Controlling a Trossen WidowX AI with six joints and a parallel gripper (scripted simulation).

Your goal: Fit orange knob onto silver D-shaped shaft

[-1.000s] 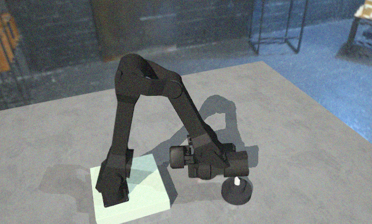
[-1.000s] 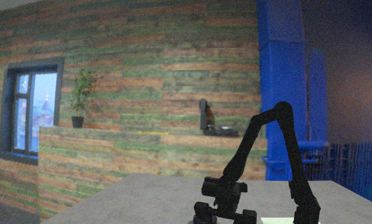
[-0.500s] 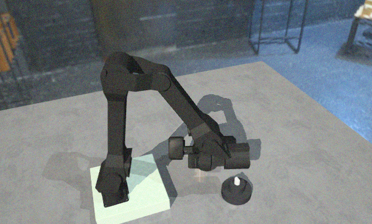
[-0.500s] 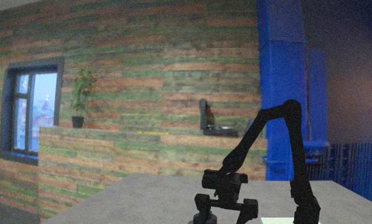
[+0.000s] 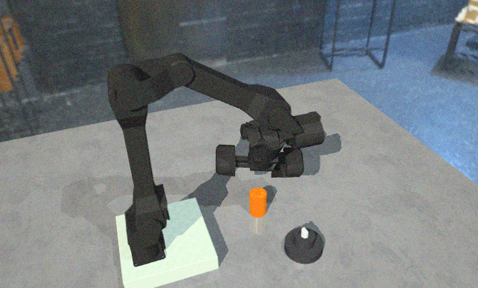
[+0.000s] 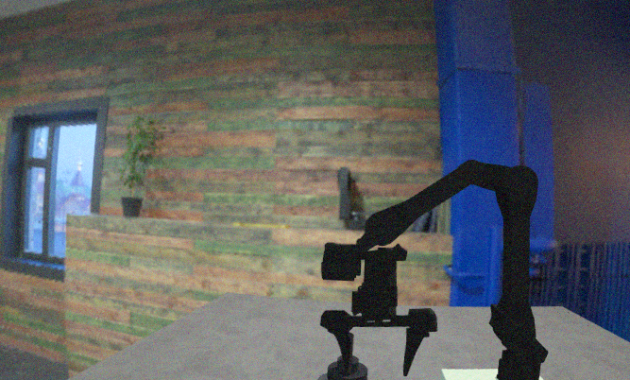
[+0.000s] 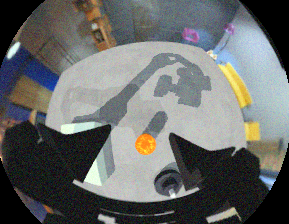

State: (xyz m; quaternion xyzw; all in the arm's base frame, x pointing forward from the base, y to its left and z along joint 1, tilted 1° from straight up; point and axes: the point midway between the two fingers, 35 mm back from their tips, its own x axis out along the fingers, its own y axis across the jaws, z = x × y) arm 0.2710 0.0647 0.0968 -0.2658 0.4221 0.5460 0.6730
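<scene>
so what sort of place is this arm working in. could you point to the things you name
Possibly a workshop or studio: an arm [image 5: 137, 165] [image 6: 516, 236] bolted or set on a pale block [image 5: 183, 233], a boarded wall [image 6: 213, 142] and a wire-like frame [image 5: 387, 32] behind.

Orange knob [image 5: 258, 203] [image 7: 145, 144], black pedestal [image 5: 303, 247] [image 7: 164, 186], pale shaft [image 5: 304, 233] [image 7: 172, 192], perhaps faintly mottled grey tabletop [image 5: 377, 150] [image 6: 261, 340] [image 7: 95, 75].

The top view looks down at a slant onto the table [image 5: 359, 143] [image 6: 261, 345] [image 7: 95, 65], from far enough to take in the whole arm [image 5: 140, 154] [image 6: 516, 227] and floor beyond. The exterior view sits low, facing nearly level across the tabletop to the plank wall [image 6: 261, 118]; its lower edge crops the pedestal [image 5: 292, 251] [image 6: 348, 374] [image 7: 160, 185]. The wrist view, round and very wide, looks down past the gripper [image 5: 259, 162] [image 6: 375, 370] [image 7: 140, 130] from close above. Top and wrist share the knob [image 5: 258, 202] [image 7: 145, 144]; all three share the pedestal.
</scene>
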